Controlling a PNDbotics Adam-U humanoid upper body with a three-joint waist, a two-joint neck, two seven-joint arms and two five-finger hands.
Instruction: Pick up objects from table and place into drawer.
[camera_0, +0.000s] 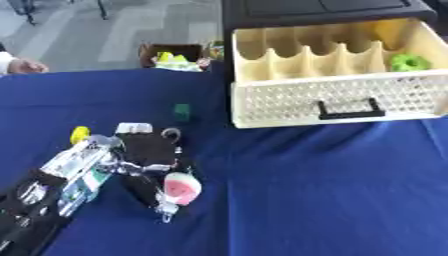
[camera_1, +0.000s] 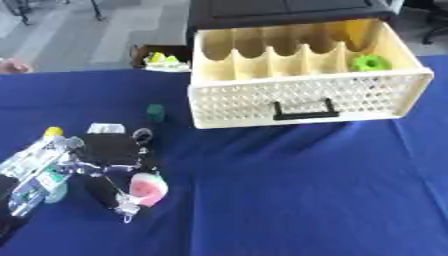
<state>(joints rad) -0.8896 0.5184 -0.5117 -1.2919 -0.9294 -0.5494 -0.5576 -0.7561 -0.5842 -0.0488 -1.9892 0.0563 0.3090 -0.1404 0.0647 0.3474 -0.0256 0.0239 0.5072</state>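
We start with the desk (camera_0: 332, 200), its blue cloth filling most of the frame and bare across the lower right, which leaves an open path toward the drawer.

In the upper right sits the cream drawer (camera_0: 332, 102), pulled out of its black cabinet (camera_0: 324, 10) so the scalloped dividers face upward and things can be dropped in from above. Its black handle (camera_0: 350, 110) faces us. A green object (camera_0: 409, 62) already lies in the rightmost compartment, so we judge the task partly done.

In the lower left our left hand (camera_0: 149, 155) comes in from the frame's edge with its fingers curled around a pink-and-white object (camera_0: 182, 189), which shows at the lower end of the hand, low over the cloth; we cannot tell whether it is lifted or touching. It is gripped there, we judge, for the carry up and right to the drawer. Our right hand is not visible.

Above the hand, near the frame's centre left, a small dark green block (camera_0: 181, 111) waits on the cloth. A small yellow piece (camera_0: 80, 134) shows beside the arm at the left.
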